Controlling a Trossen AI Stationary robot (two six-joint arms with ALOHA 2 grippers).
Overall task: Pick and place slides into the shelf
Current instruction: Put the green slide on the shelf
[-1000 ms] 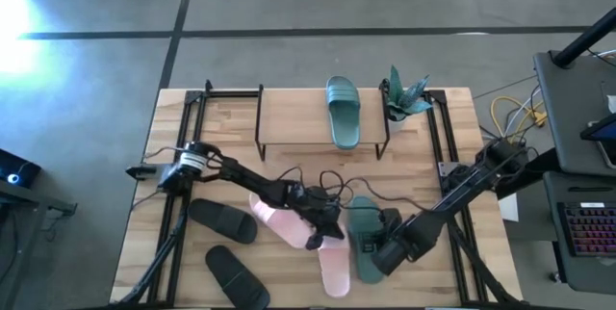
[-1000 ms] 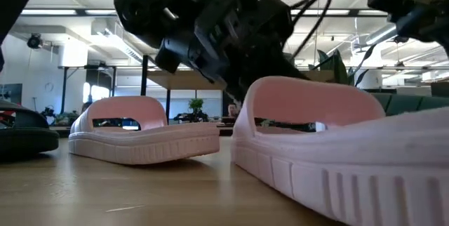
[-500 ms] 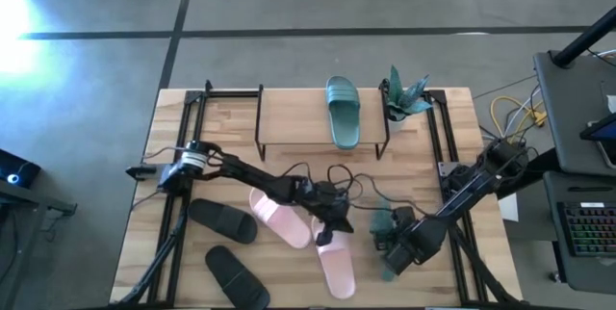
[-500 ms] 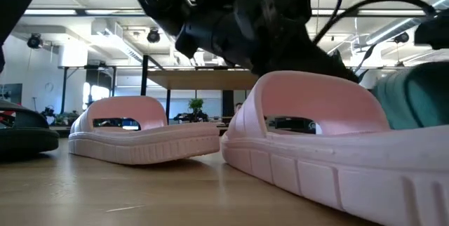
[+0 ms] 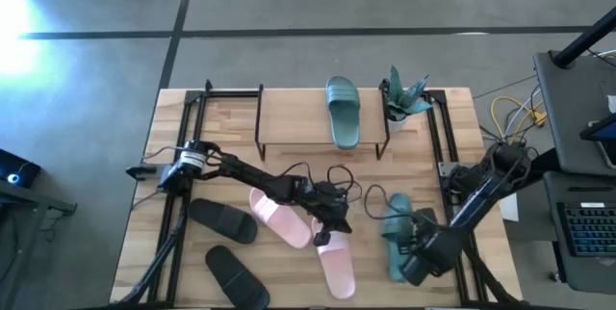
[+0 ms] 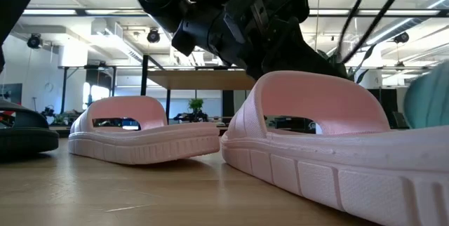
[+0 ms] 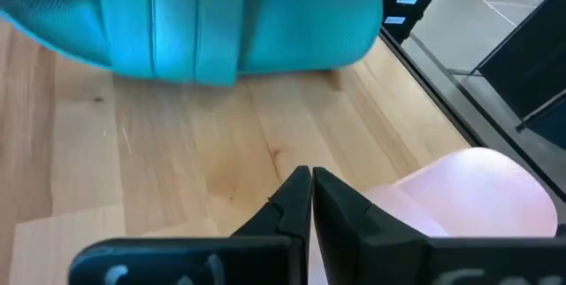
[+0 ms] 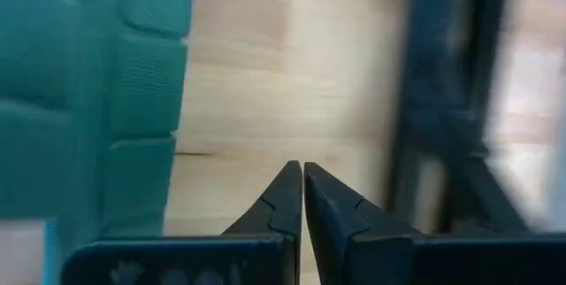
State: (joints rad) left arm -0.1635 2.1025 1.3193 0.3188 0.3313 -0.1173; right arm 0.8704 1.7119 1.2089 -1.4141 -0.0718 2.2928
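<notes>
Loose teal slide [image 5: 397, 236] lower right of frame, long axis vertical, just left of closed, empty right tool [image 5: 416, 264]; left tool [image 5: 332, 225] closed, farther.

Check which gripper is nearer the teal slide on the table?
Right. The right gripper, shut, hovers just right of the teal slide's middle. The left gripper, shut, is over the pink slide, a gap away from the teal one.

Left arm reaches from nine o'clock toward table centre, its gripper [image 5: 332, 225] pointing to five o'clock, fingers pressed together. Right arm stretches from three o'clock toward five o'clock, its gripper [image 5: 409, 252] likewise closed.
</notes>
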